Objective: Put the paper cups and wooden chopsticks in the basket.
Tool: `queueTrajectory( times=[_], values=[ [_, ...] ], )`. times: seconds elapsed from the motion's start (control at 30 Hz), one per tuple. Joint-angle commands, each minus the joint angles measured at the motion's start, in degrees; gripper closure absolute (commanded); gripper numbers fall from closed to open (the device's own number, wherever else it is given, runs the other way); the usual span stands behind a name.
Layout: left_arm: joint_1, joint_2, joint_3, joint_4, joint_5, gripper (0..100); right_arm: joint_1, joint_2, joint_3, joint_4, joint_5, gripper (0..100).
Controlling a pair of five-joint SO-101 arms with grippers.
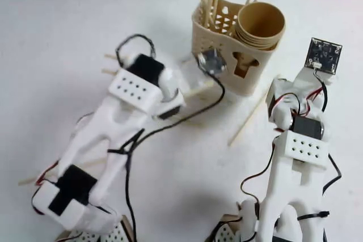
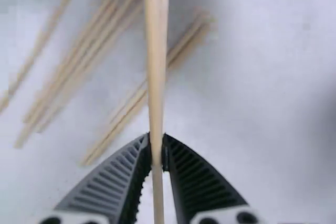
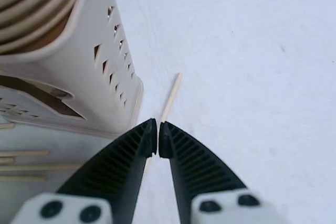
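A cream slotted basket (image 1: 245,67) stands at the table's far middle. It holds a stack of paper cups (image 1: 261,24) and several upright wooden chopsticks (image 1: 209,3). My left gripper (image 2: 156,140) is shut on one chopstick (image 2: 155,51), held above a loose bunch of chopsticks (image 2: 89,61) on the table; from above this chopstick (image 1: 199,89) points toward the basket. My right gripper (image 3: 157,129) is shut with nothing in it, hovering by the basket's wall (image 3: 100,72) over a single chopstick (image 3: 172,94), which lies slanted on the table (image 1: 249,118).
More chopsticks stick out from under the left arm (image 1: 109,64), and one lies near the table's front left (image 1: 35,177). The right arm (image 1: 300,140) stands right of the basket. Black cables (image 1: 170,126) trail across the white table.
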Motion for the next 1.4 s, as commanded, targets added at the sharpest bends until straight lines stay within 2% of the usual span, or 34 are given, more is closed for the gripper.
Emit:
queueTrajectory(
  times=[0.0, 0.13, 0.3, 0.5, 0.77, 1.0, 1.13, 1.37],
  values=[
    [-1.1, -3.7, -13.6, 1.2, 1.8, 98, 0.5, -2.1, -0.8, -1.0, 0.0, 97.4],
    [-0.7, -3.6, -24.0, -1.6, 5.6, 98, 0.5, -2.1, -0.8, -1.0, 0.0, 97.4],
    [-0.6, -3.6, -32.4, -10.6, 10.5, 98, 0.5, -2.1, -0.8, -1.0, 0.0, 97.4],
    [-0.7, -3.6, -33.1, -28.2, 16.2, 98, 0.4, -2.1, -0.8, -1.0, 0.0, 97.4],
    [1.9, 2.0, -33.3, -48.5, 17.2, 98, 0.1, -2.1, -0.8, -1.0, 0.0, 97.4],
    [4.3, 9.1, -33.4, -57.6, 19.2, 98, 0.0, -2.1, -0.8, -1.0, 0.0, 97.4],
    [4.6, 13.4, -33.6, -60.8, 21.7, 98, 0.0, -2.1, -0.8, -1.0, 0.0, 97.4],
    [4.2, 21.3, -33.6, -66.3, 21.7, 98, 0.0, -2.1, -0.8, -1.0, 0.0, 97.4]
  ],
)
